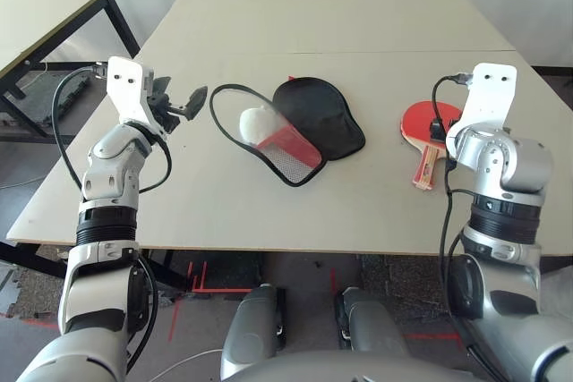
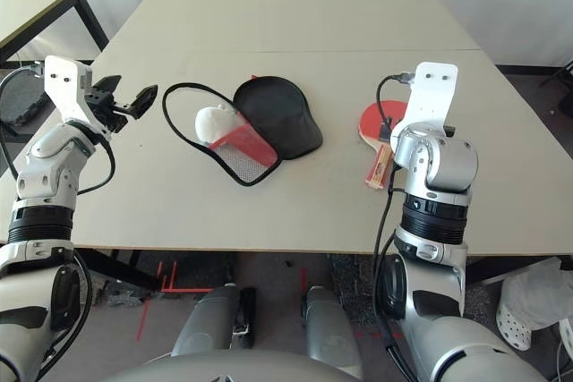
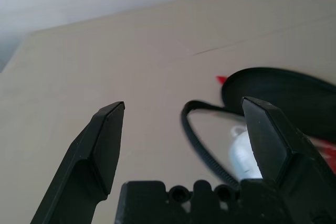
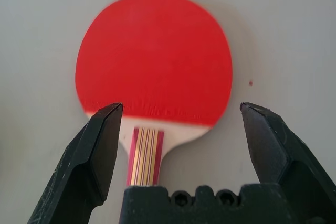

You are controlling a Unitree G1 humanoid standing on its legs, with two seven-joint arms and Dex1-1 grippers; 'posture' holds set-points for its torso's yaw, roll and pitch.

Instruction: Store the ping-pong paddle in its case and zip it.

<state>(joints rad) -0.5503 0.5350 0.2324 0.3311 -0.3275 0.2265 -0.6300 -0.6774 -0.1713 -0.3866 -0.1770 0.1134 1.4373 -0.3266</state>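
Left gripper (image 1: 183, 106) wide, empty, left of case (image 1: 304, 127). Case unzipped mid-table, white pouch (image 1: 260, 123) in its mouth: likely to block insertion. Paddle (image 4: 153, 64) right of case, flat. Right gripper (image 4: 181, 111) wide, empty, above handle; thin handle may slip.

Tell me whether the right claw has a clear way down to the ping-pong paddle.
Probably yes. The right claw is open above the ping-pong paddle, which lies flat on the table apart from the case, with nothing between them.
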